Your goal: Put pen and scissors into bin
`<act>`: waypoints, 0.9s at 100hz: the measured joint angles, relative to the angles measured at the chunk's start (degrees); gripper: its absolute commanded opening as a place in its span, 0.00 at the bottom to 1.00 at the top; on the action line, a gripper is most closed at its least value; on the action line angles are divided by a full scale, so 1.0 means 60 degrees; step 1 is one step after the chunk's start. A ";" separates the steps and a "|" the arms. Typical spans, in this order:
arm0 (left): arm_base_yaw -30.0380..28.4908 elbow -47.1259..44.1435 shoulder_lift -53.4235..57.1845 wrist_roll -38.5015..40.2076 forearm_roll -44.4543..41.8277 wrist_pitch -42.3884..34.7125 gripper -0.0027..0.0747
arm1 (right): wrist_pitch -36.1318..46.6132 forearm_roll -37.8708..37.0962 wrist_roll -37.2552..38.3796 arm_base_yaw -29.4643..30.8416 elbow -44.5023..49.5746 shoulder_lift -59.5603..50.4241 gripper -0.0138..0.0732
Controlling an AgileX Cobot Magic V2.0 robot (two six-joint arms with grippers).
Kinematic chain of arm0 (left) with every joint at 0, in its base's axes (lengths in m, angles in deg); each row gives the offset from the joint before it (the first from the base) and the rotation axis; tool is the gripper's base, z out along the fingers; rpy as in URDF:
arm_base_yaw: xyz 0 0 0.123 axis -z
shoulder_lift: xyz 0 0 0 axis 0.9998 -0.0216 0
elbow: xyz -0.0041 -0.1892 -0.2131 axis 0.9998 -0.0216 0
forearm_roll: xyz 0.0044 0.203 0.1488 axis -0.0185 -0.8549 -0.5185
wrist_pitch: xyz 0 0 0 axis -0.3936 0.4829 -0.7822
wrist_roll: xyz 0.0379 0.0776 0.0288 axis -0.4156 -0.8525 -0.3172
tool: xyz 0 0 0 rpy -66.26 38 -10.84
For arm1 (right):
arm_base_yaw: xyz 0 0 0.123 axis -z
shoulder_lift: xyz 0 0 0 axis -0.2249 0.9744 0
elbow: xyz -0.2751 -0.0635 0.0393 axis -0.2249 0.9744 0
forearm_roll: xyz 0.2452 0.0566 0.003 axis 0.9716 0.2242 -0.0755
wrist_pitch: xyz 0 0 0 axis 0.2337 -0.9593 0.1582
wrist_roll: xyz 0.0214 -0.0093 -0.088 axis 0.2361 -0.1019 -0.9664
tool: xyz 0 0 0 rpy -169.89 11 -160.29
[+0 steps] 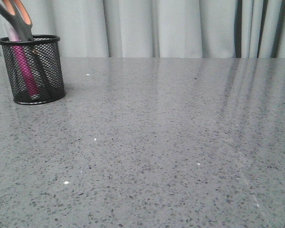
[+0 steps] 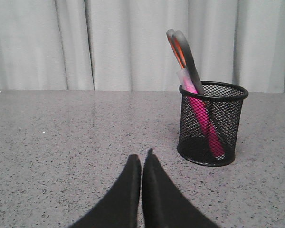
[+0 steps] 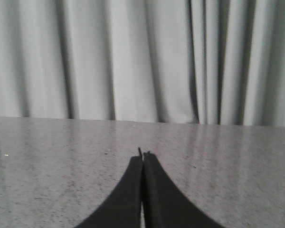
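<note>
The black mesh bin (image 1: 34, 70) stands at the far left of the table, and the left wrist view shows the bin (image 2: 227, 133) too. Inside it leans the magenta pen (image 1: 24, 71), also seen as the pen (image 2: 202, 116) through the mesh. The scissors (image 1: 16, 16) stand in it with grey, orange-lined handles sticking up; those scissors (image 2: 184, 52) rise above the rim. My left gripper (image 2: 142, 156) is shut with nothing held, low over the table short of the bin. My right gripper (image 3: 143, 155) is shut on nothing over bare table. Neither gripper shows in the front view.
A grey speckled tabletop (image 1: 156, 142) stretches across the view. Pale pleated curtains (image 1: 180, 28) hang behind its far edge.
</note>
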 measured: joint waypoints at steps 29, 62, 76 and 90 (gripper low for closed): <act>0.0000 0.0000 0.0000 0.0016 0.0000 0.0000 0.01 | -0.0912 -0.0171 -0.0036 0.0628 0.0018 -0.0215 0.09; 0.0000 0.0000 0.0000 0.0016 0.0000 -0.0021 0.01 | -0.2061 -0.0578 -0.0059 0.0628 0.0018 -0.0252 0.09; 0.0000 0.0000 0.0000 0.0016 0.0000 -0.0021 0.01 | -0.2061 -0.0578 -0.0059 0.0628 0.0018 -0.0252 0.09; 0.0000 0.0000 0.0000 0.0016 0.0000 -0.0021 0.01 | -0.2061 -0.0578 -0.0101 0.0628 0.0018 -0.0252 0.09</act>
